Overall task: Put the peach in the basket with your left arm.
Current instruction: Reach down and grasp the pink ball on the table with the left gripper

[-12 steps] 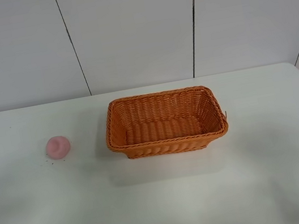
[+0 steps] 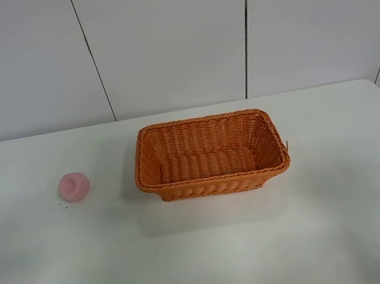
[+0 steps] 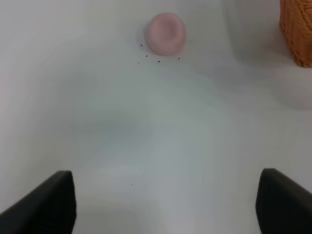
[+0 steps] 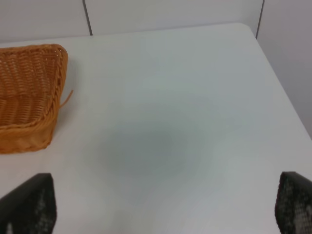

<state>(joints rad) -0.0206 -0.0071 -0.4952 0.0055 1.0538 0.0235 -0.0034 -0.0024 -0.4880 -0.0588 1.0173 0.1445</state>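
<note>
The pale-pink peach (image 2: pixel 73 186) lies on the white table, left of the orange wicker basket (image 2: pixel 210 154), which is empty. Neither arm shows in the high view. In the left wrist view the peach (image 3: pixel 166 33) lies well ahead of my left gripper (image 3: pixel 165 204), whose two black fingertips (image 3: pixel 48 202) stand far apart with nothing between them. A corner of the basket (image 3: pixel 297 29) shows at that view's edge. In the right wrist view my right gripper (image 4: pixel 161 207) is open and empty, with the basket's end (image 4: pixel 29 97) off to one side.
The white table (image 2: pixel 209 255) is backed by a white panelled wall (image 2: pixel 165 37). A few small dark specks (image 3: pixel 158 61) lie on the table by the peach. The table's far right edge (image 4: pixel 278 63) shows in the right wrist view.
</note>
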